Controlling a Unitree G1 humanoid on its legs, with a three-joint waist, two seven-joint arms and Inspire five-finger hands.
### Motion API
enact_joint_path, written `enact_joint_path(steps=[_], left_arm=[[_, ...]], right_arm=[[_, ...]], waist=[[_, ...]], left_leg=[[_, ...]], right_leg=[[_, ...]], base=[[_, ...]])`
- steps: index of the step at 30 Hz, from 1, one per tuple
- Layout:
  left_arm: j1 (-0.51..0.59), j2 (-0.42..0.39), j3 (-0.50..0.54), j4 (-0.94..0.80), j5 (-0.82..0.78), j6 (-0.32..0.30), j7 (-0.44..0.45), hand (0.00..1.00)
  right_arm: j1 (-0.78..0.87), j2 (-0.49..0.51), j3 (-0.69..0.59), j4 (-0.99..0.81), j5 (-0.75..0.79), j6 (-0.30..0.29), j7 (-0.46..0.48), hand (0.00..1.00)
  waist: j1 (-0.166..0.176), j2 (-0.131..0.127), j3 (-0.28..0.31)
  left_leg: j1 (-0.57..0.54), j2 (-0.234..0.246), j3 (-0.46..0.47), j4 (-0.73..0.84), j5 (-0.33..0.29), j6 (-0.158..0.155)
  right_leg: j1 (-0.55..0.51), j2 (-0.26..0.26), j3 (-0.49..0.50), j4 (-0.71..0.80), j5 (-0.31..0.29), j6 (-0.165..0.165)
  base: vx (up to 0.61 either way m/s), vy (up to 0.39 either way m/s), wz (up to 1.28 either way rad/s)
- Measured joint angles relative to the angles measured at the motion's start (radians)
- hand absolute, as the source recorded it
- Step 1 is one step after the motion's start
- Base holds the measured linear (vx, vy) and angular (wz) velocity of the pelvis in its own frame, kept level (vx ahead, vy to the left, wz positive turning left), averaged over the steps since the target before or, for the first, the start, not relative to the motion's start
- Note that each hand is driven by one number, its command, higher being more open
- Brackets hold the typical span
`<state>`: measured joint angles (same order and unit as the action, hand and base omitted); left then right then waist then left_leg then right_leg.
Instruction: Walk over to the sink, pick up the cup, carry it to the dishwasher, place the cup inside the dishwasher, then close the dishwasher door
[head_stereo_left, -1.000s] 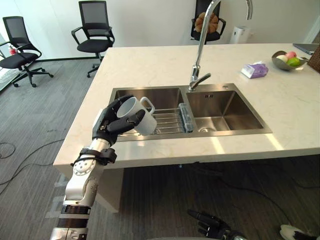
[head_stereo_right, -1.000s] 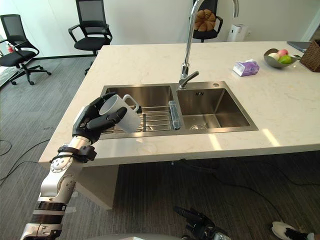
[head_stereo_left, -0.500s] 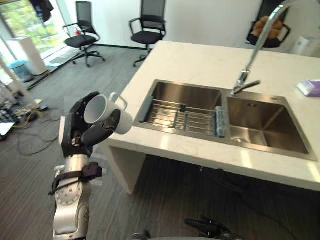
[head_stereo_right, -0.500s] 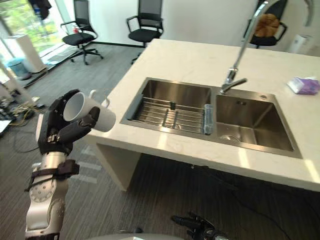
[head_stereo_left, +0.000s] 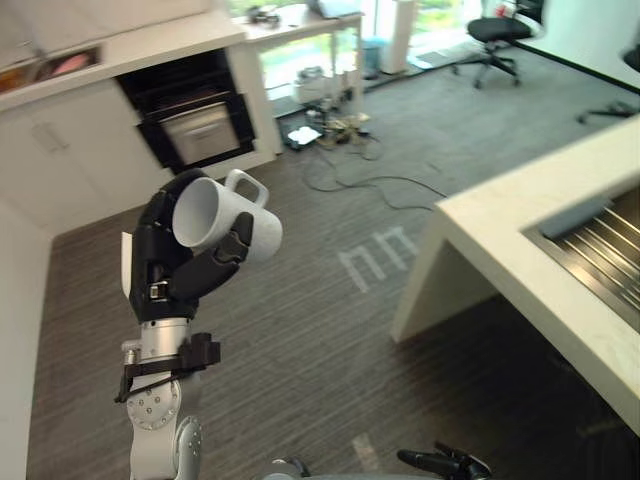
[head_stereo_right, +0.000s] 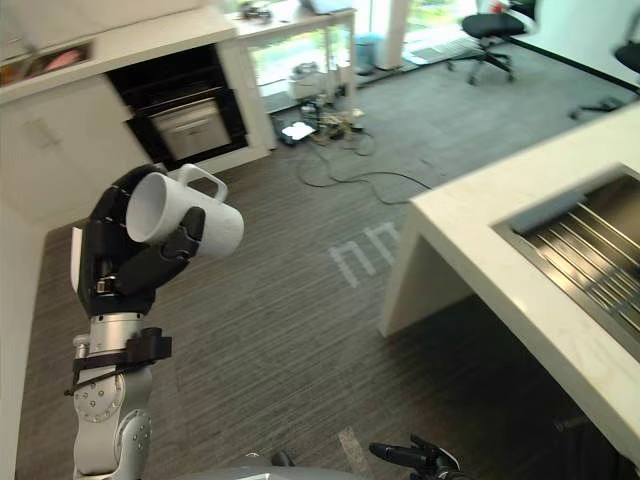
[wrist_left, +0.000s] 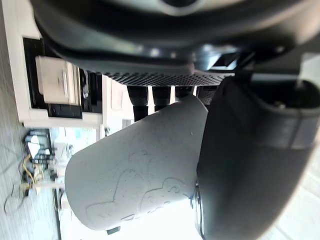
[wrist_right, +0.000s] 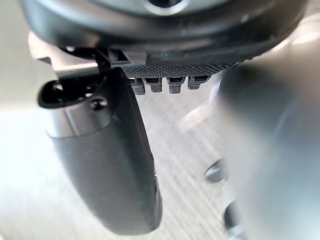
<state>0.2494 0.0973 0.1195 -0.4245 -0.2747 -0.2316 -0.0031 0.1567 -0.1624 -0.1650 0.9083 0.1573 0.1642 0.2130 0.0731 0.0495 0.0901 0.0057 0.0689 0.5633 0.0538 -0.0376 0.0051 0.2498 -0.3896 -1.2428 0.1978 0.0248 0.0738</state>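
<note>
A white cup (head_stereo_left: 225, 215) with a handle is held up at chest height, tipped on its side, with my left hand (head_stereo_left: 165, 270) shut round its body. The left wrist view shows the cup (wrist_left: 135, 170) lying across the palm under the thumb (wrist_left: 250, 165). The dishwasher (head_stereo_left: 195, 125) is a dark, open recess with a silver front, set in white cabinets at the far left, well beyond the cup. My right hand (head_stereo_left: 445, 463) hangs low at the bottom edge, fingers relaxed and holding nothing.
The pale island counter (head_stereo_left: 540, 240) with the sink's wire rack (head_stereo_left: 610, 235) stands to the right. Grey carpet with white tape marks (head_stereo_left: 375, 265) lies between it and the cabinets. Cables and boxes (head_stereo_left: 335, 135) lie by the window, with an office chair (head_stereo_left: 500, 30) beyond.
The camera has swung left, away from the sink, which now sits at the right edge, and the dishwasher has come into view. The cup stays in my left hand.
</note>
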Motion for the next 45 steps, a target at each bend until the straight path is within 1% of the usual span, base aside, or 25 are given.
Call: enact_joint_path(steps=[1, 2, 3, 4, 5, 6, 7, 9, 10, 11, 12, 13, 15, 18, 20, 21, 22, 23, 25, 27, 28, 35, 38, 42, 45], left_arm=[[-0.001, 0.002, -0.016, 0.000, 0.000, 0.000, 0.000, 0.00], [-0.003, 0.005, -0.032, 0.000, 0.001, 0.000, 0.000, 0.00], [-0.014, 0.014, -0.066, 0.000, 0.000, 0.000, -0.004, 0.00], [-0.049, 0.035, -0.119, 0.002, 0.000, -0.002, -0.011, 0.00], [-0.074, 0.047, -0.144, 0.006, 0.000, -0.006, -0.017, 0.00], [-0.117, 0.064, -0.191, 0.035, 0.000, -0.023, -0.039, 0.00], [-0.128, 0.074, -0.221, 0.051, 0.000, -0.024, -0.047, 0.00], [-0.119, 0.081, -0.235, 0.066, 0.002, -0.024, -0.044, 0.00], [-0.119, 0.076, -0.233, 0.071, 0.004, -0.023, -0.027, 0.00], [-0.121, 0.073, -0.234, 0.073, 0.005, -0.022, -0.023, 0.00], [-0.130, 0.062, -0.235, 0.085, 0.017, -0.015, -0.014, 0.00], [-0.136, 0.058, -0.244, 0.096, 0.022, -0.011, -0.010, 0.00], [-0.136, 0.062, -0.293, 0.147, 0.025, 0.008, 0.003, 0.00], [-0.130, 0.083, -0.335, 0.155, 0.043, 0.017, -0.006, 0.00], [-0.131, 0.079, -0.317, 0.151, 0.043, 0.015, -0.018, 0.00], [-0.130, 0.077, -0.298, 0.145, 0.043, 0.012, -0.022, 0.00], [-0.120, 0.053, -0.281, 0.146, 0.043, 0.013, -0.016, 0.00], [-0.120, 0.046, -0.278, 0.144, 0.042, 0.013, -0.015, 0.00], [-0.122, 0.038, -0.272, 0.123, 0.038, 0.015, -0.017, 0.00], [-0.124, 0.036, -0.275, 0.105, 0.038, 0.016, -0.030, 0.00], [-0.126, 0.031, -0.273, 0.065, 0.018, 0.007, -0.067, 0.00], [-0.143, 0.030, -0.249, 0.065, 0.018, 0.007, -0.060, 0.00], [-0.194, 0.007, -0.243, 0.067, 0.018, 0.007, -0.031, 0.00], [-0.227, -0.048, -0.202, 0.068, 0.019, 0.007, 0.023, 0.00], [-0.232, -0.061, -0.163, 0.069, 0.019, 0.007, 0.070, 0.00]], right_arm=[[-0.009, 0.000, 0.006, -0.011, 0.008, 0.001, -0.010, 1.00], [-0.009, 0.000, 0.006, -0.017, 0.013, 0.001, -0.017, 1.00], [-0.004, 0.001, 0.004, -0.030, 0.023, -0.001, -0.031, 1.00], [-0.006, 0.005, -0.009, -0.035, 0.063, -0.002, -0.054, 1.00], [-0.012, 0.009, -0.014, -0.039, 0.076, 0.000, -0.065, 1.00], [-0.012, 0.018, -0.026, -0.048, 0.107, -0.002, -0.083, 1.00], [-0.012, 0.025, -0.023, -0.049, 0.131, -0.001, -0.102, 1.00], [-0.019, 0.027, -0.003, -0.060, 0.137, -0.001, -0.117, 1.00], [-0.040, 0.030, 0.027, -0.070, 0.143, 0.002, -0.117, 1.00], [-0.046, 0.034, 0.028, -0.072, 0.145, 0.006, -0.115, 1.00], [-0.063, 0.054, 0.041, -0.082, 0.160, 0.019, -0.116, 1.00], [-0.063, 0.063, 0.055, -0.087, 0.167, 0.023, -0.118, 1.00], [-0.053, 0.073, 0.106, -0.144, 0.168, 0.040, -0.125, 1.00], [-0.033, 0.108, 0.062, -0.133, 0.171, 0.025, -0.092, 1.00], [-0.015, 0.133, -0.030, -0.051, 0.166, -0.094, 0.032, 1.00], [0.000, 0.145, -0.064, -0.002, 0.164, -0.186, 0.081, 1.00], [0.008, 0.135, -0.085, 0.033, 0.152, -0.266, 0.106, 1.00], [0.018, 0.126, -0.088, 0.042, 0.152, -0.294, 0.114, 1.00], [0.035, 0.104, -0.093, 0.077, 0.132, -0.345, 0.118, 1.00], [0.037, 0.098, -0.096, 0.082, 0.126, -0.355, 0.114, 1.00], [0.098, 0.145, -0.103, 0.067, 0.127, -0.363, 0.136, 1.00], [0.129, 0.150, -0.104, 0.052, 0.128, -0.363, 0.135, 1.00], [0.149, 0.150, -0.104, 0.054, 0.133, -0.323, 0.137, 1.00], [0.169, 0.143, -0.110, 0.057, 0.134, -0.281, 0.120, 1.00], [0.165, 0.145, -0.117, 0.061, 0.130, -0.281, 0.087, 1.00]], waist=[[0.005, 0.010, 0.003], [0.005, 0.010, 0.004], [0.000, 0.019, 0.002], [-0.020, 0.029, 0.008], [-0.031, 0.028, 0.013], [-0.035, 0.030, 0.020], [-0.034, 0.026, 0.019], [-0.029, 0.025, 0.017], [-0.029, 0.026, 0.014], [-0.030, 0.026, 0.015], [-0.040, 0.026, 0.024], [-0.041, 0.028, 0.028], [-0.042, 0.031, 0.025], [-0.049, -0.009, 0.029], [-0.056, -0.054, 0.011], [-0.055, -0.082, 0.011], [-0.048, -0.056, 0.013], [-0.046, -0.045, 0.009], [-0.046, -0.018, 0.000], [-0.049, -0.017, 0.000], [-0.060, -0.077, -0.059], [-0.072, -0.075, -0.085], [-0.101, -0.084, -0.092], [-0.114, -0.079, -0.112], [-0.113, -0.080, -0.114]], left_leg=[[-0.006, -0.037, -0.040, -0.030, 0.004, 0.029], [-0.008, -0.053, -0.070, -0.041, 0.017, 0.041], [0.000, -0.085, -0.133, -0.056, 0.035, 0.066], [-0.002, -0.101, -0.228, -0.067, 0.053, 0.097], [-0.008, -0.106, -0.276, -0.070, 0.060, 0.104], [-0.013, -0.116, -0.365, -0.076, 0.070, 0.107], [-0.002, -0.133, -0.419, -0.078, 0.071, 0.108], [0.024, -0.163, -0.461, -0.095, 0.069, 0.104], [0.033, -0.174, -0.438, -0.116, 0.030, 0.101], [0.032, -0.167, -0.408, -0.110, 0.011, 0.096], [0.016, -0.113, -0.233, -0.043, -0.027, 0.091], [0.014, -0.098, -0.206, -0.009, -0.041, 0.097], [0.067, -0.073, -0.210, 0.008, -0.065, 0.076], [0.141, -0.052, -0.231, 0.014, -0.087, 0.039], [0.156, -0.057, -0.253, 0.047, -0.123, -0.012], [0.173, -0.065, -0.253, 0.070, -0.152, -0.023], [0.183, -0.027, -0.249, 0.106, -0.183, -0.037], [0.180, -0.013, -0.247, 0.118, -0.195, -0.049], [0.183, 0.021, -0.237, 0.117, -0.206, -0.051], [0.203, 0.031, -0.223, 0.093, -0.198, -0.063], [0.222, 0.015, -0.201, 0.039, -0.164, -0.059], [0.204, 0.030, -0.170, 0.050, -0.170, -0.060], [0.204, 0.038, -0.195, 0.054, -0.168, -0.063], [0.206, 0.050, -0.196, 0.054, -0.166, -0.068], [0.214, 0.049, -0.192, 0.036, -0.150, -0.084]], right_leg=[[0.000, -0.055, 0.010, 0.076, 0.038, -0.010], [-0.001, -0.078, 0.033, 0.117, 0.050, -0.027], [-0.007, -0.115, 0.107, 0.191, 0.078, -0.068], [-0.038, -0.114, 0.301, 0.258, 0.024, -0.081], [-0.059, -0.070, 0.419, 0.263, -0.049, -0.056], [-0.097, 0.037, 0.626, 0.249, -0.134, -0.042], [-0.116, 0.121, 0.784, 0.211, -0.188, -0.030], [-0.138, 0.197, 0.915, 0.124, -0.229, 0.002], [-0.190, 0.226, 0.975, 0.051, -0.233, 0.010], [-0.205, 0.231, 0.984, 0.042, -0.234, 0.011], [-0.260, 0.238, 1.001, 0.035, -0.240, 0.021], [-0.277, 0.241, 1.002, 0.036, -0.242, 0.024], [-0.320, 0.259, 1.010, 0.031, -0.220, 0.021], [-0.361, 0.285, 1.028, 0.041, -0.170, 0.008], [-0.356, 0.283, 1.054, 0.015, -0.059, -0.015], [-0.337, 0.270, 1.052, 0.012, -0.015, -0.052], [-0.307, 0.301, 1.047, 0.009, -0.025, -0.056], [-0.301, 0.311, 1.046, 0.003, -0.031, -0.063], [-0.295, 0.348, 1.040, -0.015, -0.044, -0.080], [-0.285, 0.364, 1.042, -0.024, -0.048, -0.086], [-0.232, 0.373, 1.056, -0.153, 0.031, -0.083], [-0.248, 0.392, 1.071, -0.181, 0.025, -0.084], [-0.235, 0.397, 1.043, -0.192, 0.027, -0.089], [-0.229, 0.410, 1.038, -0.215, 0.015, -0.100], [-0.213, 0.409, 1.038, -0.210, 0.019, -0.101]], base=[[-0.06, 0.377, 1.22], [0.01, 0.280, 1.37], [0.07, 0.238, 1.79], [0.07, 0.136, 2.02], [0.04, 0.073, 2.41], [0.02, -0.019, 2.16], [0.04, -0.039, 1.90], [0.11, -0.015, 0.99], [0.12, 0.007, 0.48], [0.12, -0.011, 0.23], [0.11, -0.036, 0.11], [0.16, -0.051, -0.02], [0.19, -0.022, 0.05], [0.30, -0.065, 0.32], [0.30, -0.152, 0.52], [0.28, -0.198, 0.28], [0.25, -0.194, 0.11], [0.22, -0.183, -0.09], [0.18, -0.146, -0.10], [0.13, -0.102, -0.11], [0.07, -0.051, -0.04], [0.00, -0.012, -0.11], [0.05, -0.072, 0.20], [0.03, -0.042, 0.03], [0.03, -0.024, 0.11]])
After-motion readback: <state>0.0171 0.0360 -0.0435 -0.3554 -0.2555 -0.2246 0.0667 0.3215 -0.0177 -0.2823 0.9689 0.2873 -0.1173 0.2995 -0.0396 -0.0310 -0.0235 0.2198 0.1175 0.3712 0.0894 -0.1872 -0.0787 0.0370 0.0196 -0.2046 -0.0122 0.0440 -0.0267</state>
